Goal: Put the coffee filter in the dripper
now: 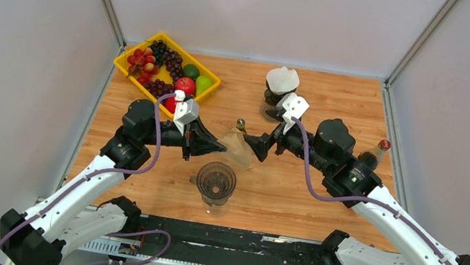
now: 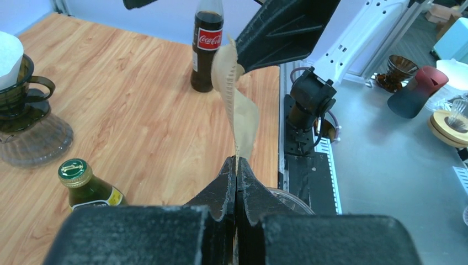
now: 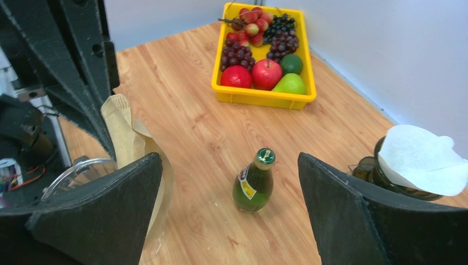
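Observation:
A brown paper coffee filter (image 1: 238, 148) hangs in the air just above and behind the clear glass dripper (image 1: 215, 182), which stands on the table near the front middle. My left gripper (image 1: 219, 148) is shut on the filter's left edge; in the left wrist view the filter (image 2: 237, 105) rises from between the shut jaws (image 2: 236, 163), with the dripper's rim (image 2: 287, 199) below. My right gripper (image 1: 259, 146) is open at the filter's right side. In the right wrist view its jaws (image 3: 229, 160) stand wide, the filter (image 3: 129, 143) beside the left finger.
A green bottle (image 1: 241, 125) stands just behind the filter. A cola bottle (image 1: 376, 152) stands at the right edge. A dark dripper holding a white filter (image 1: 282, 80) stands at the back. A yellow tray (image 1: 124, 61) of fruit sits at the back left.

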